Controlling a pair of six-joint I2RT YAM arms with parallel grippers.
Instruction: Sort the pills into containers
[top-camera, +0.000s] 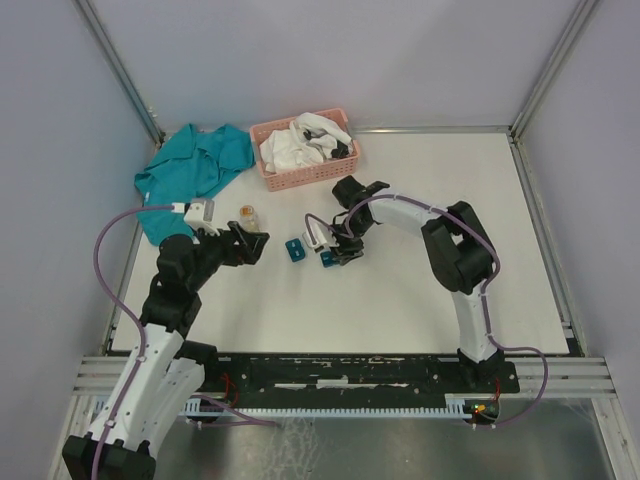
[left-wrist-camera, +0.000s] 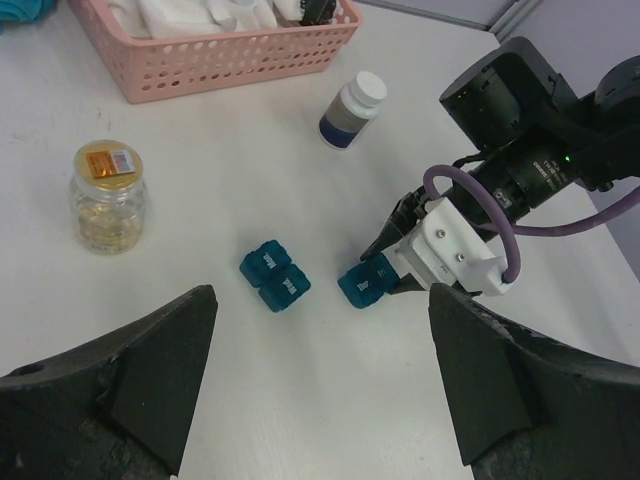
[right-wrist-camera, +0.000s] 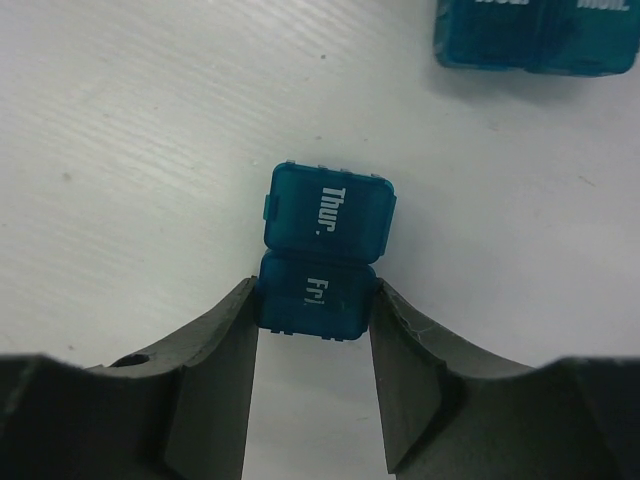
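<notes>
Two teal-blue containers lie closed on the white table. The one marked Mon and Wed (left-wrist-camera: 274, 276) (top-camera: 296, 249) lies free. The one marked Thur and Fri (right-wrist-camera: 330, 210) (left-wrist-camera: 366, 284) sits between the fingers of my right gripper (right-wrist-camera: 316, 305) (top-camera: 335, 255), which is shut on its Fri half; it seems to rest on the table. My left gripper (left-wrist-camera: 320, 300) (top-camera: 255, 243) is open and empty, hovering to the left of both containers. A glass jar (left-wrist-camera: 108, 200) (top-camera: 247, 214) of yellowish pills and a white pill bottle (left-wrist-camera: 352, 110) stand behind them.
A pink lattice basket (top-camera: 300, 178) (left-wrist-camera: 220, 60) holding white cloth stands at the back. A teal cloth (top-camera: 195, 165) lies at the back left. The other container shows at the top right edge of the right wrist view (right-wrist-camera: 540, 35).
</notes>
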